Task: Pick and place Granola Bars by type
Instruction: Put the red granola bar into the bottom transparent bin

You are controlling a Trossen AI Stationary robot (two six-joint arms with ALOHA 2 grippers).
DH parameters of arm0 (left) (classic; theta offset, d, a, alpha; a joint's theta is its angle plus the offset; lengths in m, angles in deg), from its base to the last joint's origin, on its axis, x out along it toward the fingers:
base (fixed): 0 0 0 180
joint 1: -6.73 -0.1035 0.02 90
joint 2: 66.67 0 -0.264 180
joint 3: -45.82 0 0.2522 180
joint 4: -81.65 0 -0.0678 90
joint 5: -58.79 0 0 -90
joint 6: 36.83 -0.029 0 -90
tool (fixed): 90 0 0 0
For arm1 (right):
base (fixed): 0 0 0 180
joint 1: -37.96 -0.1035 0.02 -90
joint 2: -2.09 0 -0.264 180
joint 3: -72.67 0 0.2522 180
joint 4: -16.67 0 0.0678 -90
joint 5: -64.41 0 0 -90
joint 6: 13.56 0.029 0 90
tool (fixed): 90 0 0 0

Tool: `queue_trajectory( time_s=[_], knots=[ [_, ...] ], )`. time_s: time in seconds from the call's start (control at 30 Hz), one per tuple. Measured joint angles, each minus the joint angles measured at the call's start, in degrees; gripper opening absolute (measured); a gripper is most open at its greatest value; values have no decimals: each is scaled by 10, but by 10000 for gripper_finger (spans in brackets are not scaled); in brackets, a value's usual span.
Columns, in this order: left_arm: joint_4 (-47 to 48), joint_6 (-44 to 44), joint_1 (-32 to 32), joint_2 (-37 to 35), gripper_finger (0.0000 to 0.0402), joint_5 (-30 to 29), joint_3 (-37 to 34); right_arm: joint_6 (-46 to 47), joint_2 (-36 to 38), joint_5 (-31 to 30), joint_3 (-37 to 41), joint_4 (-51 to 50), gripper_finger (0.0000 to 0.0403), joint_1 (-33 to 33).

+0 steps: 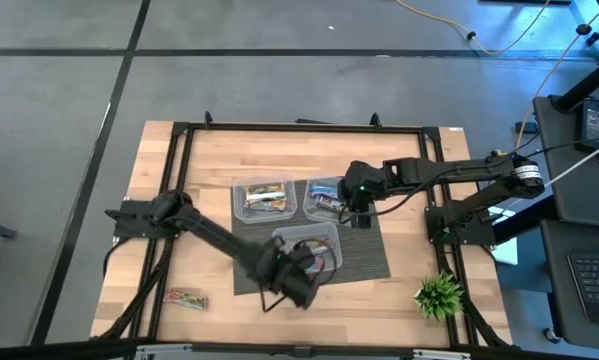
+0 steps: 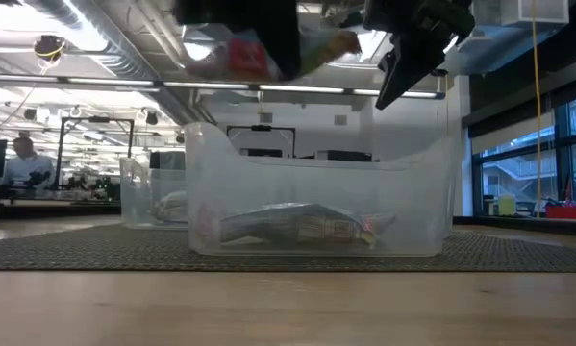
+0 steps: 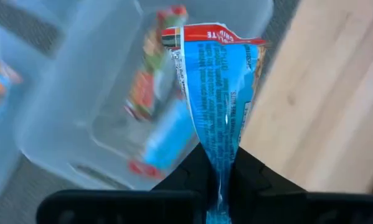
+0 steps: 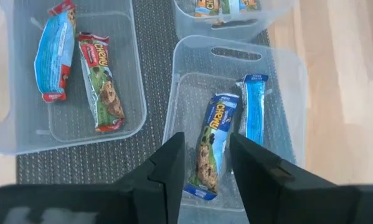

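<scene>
Table top (image 1: 159,235): pale wood in jointed strips, smooth and matt, edged by a black metal frame (image 1: 279,127). Mat (image 1: 364,250): dark grey woven cloth, ribbed and matt; three tubs (image 4: 286,68): clear, slightly frosted plastic, smooth with a dimpled floor. Granola bars (image 3: 220,106): crinkled glossy foil wrappers; gripper fingers (image 4: 170,168): matt black plastic.
</scene>
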Motion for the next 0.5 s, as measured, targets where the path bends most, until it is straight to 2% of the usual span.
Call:
queue_trajectory(
  time_s=[0.33,0.5],
  knots=[
    [8,-176,-78,26,31,2,0,75,0,-11,0,-128,131,0],
    [4,-214,-102,46,30,5,0,89,0,-35,0,-161,131,0]
  ],
)
